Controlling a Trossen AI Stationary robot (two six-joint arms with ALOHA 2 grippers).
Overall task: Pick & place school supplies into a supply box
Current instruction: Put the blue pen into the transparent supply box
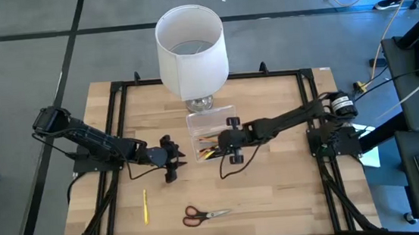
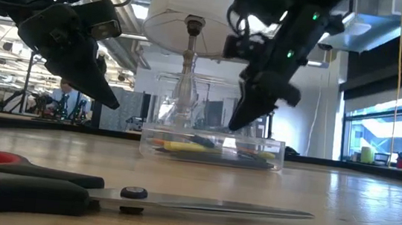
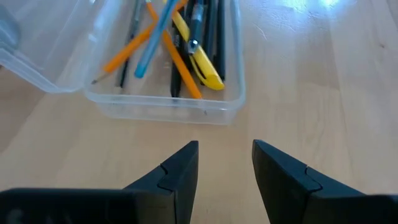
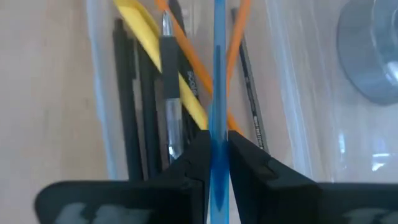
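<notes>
The supply box, a clear plastic case, sits mid-table in front of a lamp and holds several pens and pencils. My right gripper hangs over the box, shut on a blue pen. My left gripper stands open just left of the box, above the table, with nothing between its fingers. A yellow pencil and red-handled scissors lie flat on the table near its front edge. My right gripper pinches the blue pen's shaft between its two fingers. The fingers slant down from above, and the pen runs on ahead of them, along the box, over the other pens. Whether its far end rests in the box, I cannot tell.
A white-shaded lamp on a glass base stands right behind the box. The box's clear lid lies open beside it. Black frame rails run along the table's left and right sides.
</notes>
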